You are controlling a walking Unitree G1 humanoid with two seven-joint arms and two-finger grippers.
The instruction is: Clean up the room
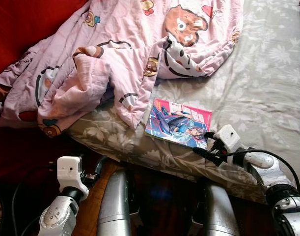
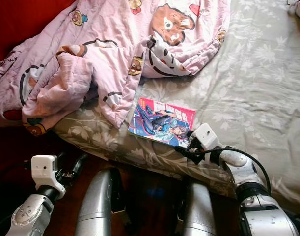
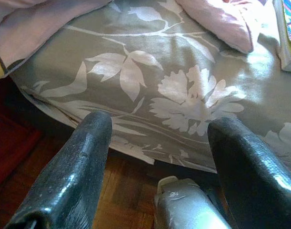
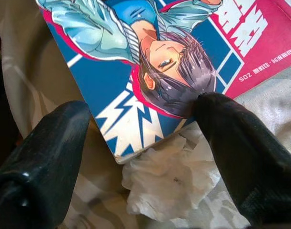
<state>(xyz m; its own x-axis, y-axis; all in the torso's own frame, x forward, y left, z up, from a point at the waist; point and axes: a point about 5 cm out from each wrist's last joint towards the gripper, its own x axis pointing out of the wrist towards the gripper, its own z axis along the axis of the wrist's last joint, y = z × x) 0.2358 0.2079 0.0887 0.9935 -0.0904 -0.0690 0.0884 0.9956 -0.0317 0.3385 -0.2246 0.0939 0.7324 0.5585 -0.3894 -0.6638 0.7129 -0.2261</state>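
A manga book [image 1: 179, 123] with a pink and blue illustrated cover is seen lying flat on the bed [image 1: 267, 83], near its front edge, on the grey floral bedsheet. A crumpled white tissue [image 4: 171, 179] is seen just beside the book's near corner, partly tucked under it. The right tool [image 1: 204, 146] is held at the book's near right corner, its two black fingers [image 4: 240, 157] spread wide on either side of that corner and the tissue, with nothing gripped. A rumpled pink bear-print quilt [image 1: 115, 54] is heaped across the left of the bed, one fold reaching just beside the book. The left tool [image 3: 157, 162] is held low before the bed's edge over the wooden floor [image 3: 121, 200], its fingers wide apart and empty.
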